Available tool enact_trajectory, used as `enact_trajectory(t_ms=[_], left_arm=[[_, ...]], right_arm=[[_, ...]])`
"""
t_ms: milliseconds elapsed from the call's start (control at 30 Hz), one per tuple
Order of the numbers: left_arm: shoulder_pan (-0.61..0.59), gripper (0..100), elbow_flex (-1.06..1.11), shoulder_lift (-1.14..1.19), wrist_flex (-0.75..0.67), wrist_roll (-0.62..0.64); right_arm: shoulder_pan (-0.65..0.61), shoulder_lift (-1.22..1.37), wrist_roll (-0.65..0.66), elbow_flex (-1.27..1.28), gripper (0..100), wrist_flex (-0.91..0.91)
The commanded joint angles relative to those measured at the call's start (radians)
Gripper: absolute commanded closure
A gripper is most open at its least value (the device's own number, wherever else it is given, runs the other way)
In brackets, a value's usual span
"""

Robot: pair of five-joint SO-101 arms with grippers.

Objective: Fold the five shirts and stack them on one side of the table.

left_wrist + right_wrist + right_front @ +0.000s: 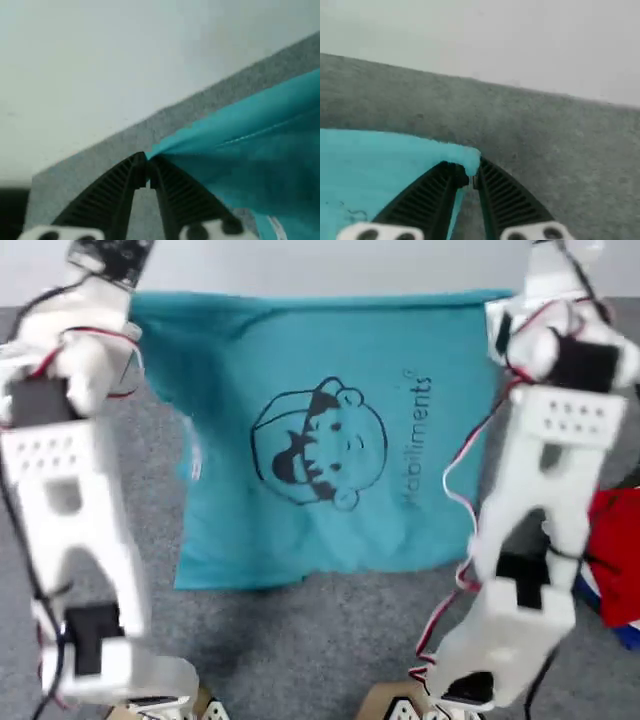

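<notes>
presently on file: teal shirt (pixel 300 530), hanging by its far corners above grey table (pixel 330 650), far hem along the 12 o'clock edge in the high view.

print on chest: dark line drawing of a cartoon face (pixel 320 445) at centre; one line of dark lettering (pixel 418 440) just beside it at 3 o'clock, turned sideways. pale mark (pixel 192 455) near the shirt's 9 o'clock edge, too blurred to identify.

left gripper (pixel 147 170): black ribbed jaws closed, pinching the shirt's far corner, at 11 o'clock in the high view, cloth trailing off from the tips.

right gripper (pixel 471 177): jaws closed likewise, teal corner caught between the tips, at 1 o'clock in the high view.

red cloth (pixel 615 530) with a blue patch at 4 o'clock, partly behind the right arm (pixel 540 490), apart from the teal shirt.
</notes>
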Motion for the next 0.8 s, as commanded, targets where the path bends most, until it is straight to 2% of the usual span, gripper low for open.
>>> enact_trajectory(t_ms=[0,133,333,567,767], left_arm=[[0.014,100,-0.041,0.164,-0.110,-0.005],[0.031,100,-0.171,0.331,-0.180,-0.005],[0.060,100,-0.426,0.522,-0.158,-0.003],[0.077,100,-0.619,0.655,0.127,-0.008],[0.071,100,-0.661,0.736,0.331,-0.008]], right_arm=[[0.004,0.116,-0.015,-0.005,98.8,-0.142],[0.004,0.209,-0.015,-0.009,98.8,-0.213],[-0.002,0.232,-0.015,-0.009,98.8,-0.240],[-0.065,0.246,-0.015,0.017,98.9,-0.143],[-0.183,0.334,-0.008,0.020,98.8,0.008]])
